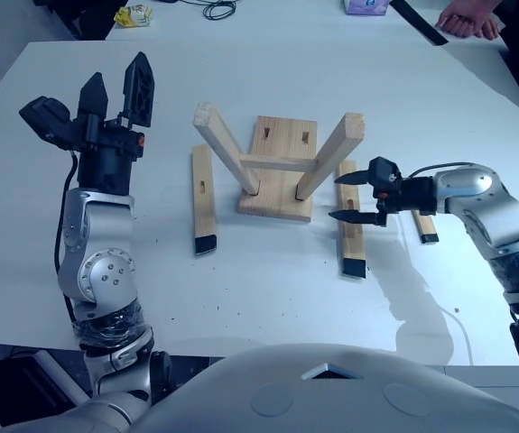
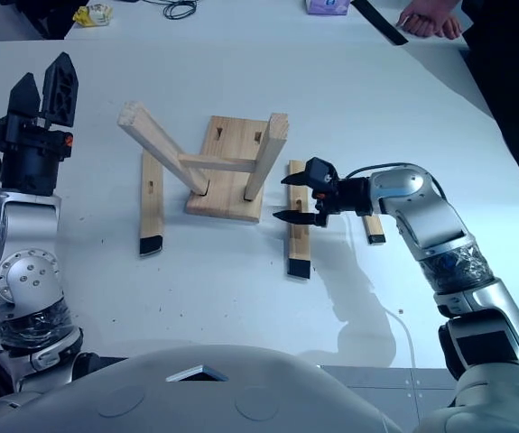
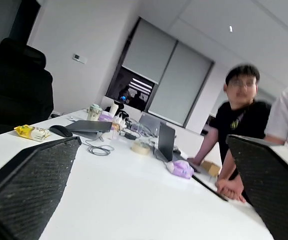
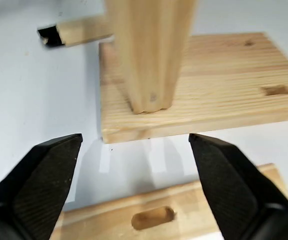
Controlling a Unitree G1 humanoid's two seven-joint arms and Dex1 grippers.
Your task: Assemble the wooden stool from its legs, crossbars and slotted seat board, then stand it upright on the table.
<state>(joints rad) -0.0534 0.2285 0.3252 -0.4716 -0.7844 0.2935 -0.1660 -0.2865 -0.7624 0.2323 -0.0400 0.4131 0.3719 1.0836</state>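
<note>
White table [image 1: 268, 289] is seen with seat board [image 1: 277, 200] laid flat at its middle. Left standing leg [image 1: 226, 147] and right standing leg [image 1: 331, 155] are set in the board, splayed apart and joined by a crossbar [image 1: 277, 163]. One loose leg [image 1: 203, 200] is laid flat left of the board, another loose leg [image 1: 351, 244] right of it. Right gripper [image 1: 334, 197] is held spread and empty beside the right standing leg. Left gripper [image 1: 116, 77] is raised at left, fingers apart, nothing grasped.

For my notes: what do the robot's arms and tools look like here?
The left arm and right arm have rounded silver-grey shells with black joints. The left tool and right tool are black, each with two wedge-shaped fingers and finely ribbed pads. A black cable runs along each arm; a small red mark sits near each tool's base.
</note>
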